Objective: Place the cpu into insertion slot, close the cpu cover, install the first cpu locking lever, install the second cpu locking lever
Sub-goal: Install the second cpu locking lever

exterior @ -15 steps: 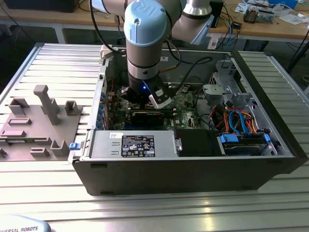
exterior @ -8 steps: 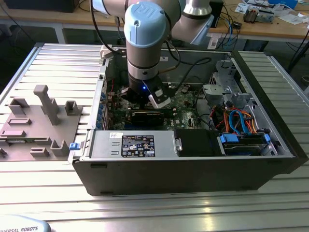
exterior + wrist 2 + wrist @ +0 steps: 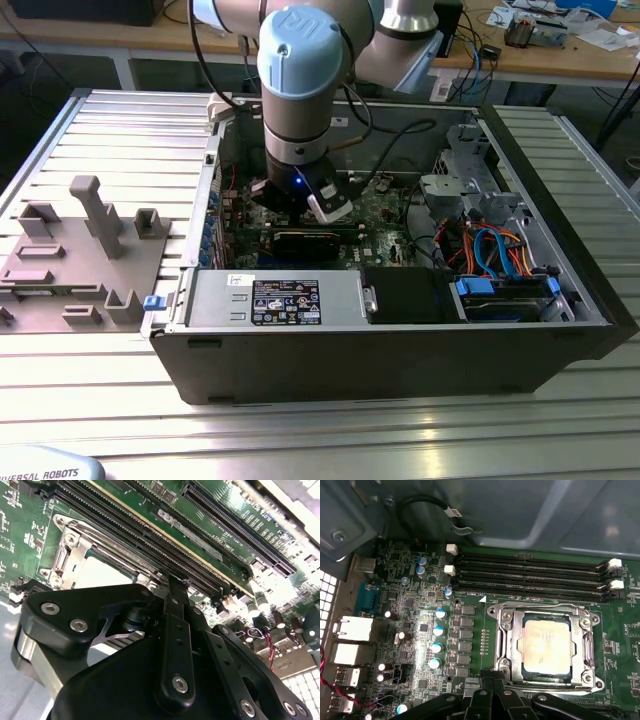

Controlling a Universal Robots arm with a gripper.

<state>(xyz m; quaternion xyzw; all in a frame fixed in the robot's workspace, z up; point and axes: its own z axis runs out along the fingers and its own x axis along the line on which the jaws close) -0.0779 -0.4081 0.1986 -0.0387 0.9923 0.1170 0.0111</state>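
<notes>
The cpu [image 3: 546, 645] sat in the insertion slot [image 3: 509, 656], under the cpu cover [image 3: 516, 642], centre-right of the first wrist view.

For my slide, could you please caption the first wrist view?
Dull silver square cpu seated beneath the silver metal cpu cover on the green motherboard.

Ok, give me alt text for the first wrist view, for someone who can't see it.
A silver cpu sits in the insertion slot, framed by the metal cpu cover, on a green motherboard. Black memory slots run beside it, and the black gripper hangs near the socket's edge.
</notes>
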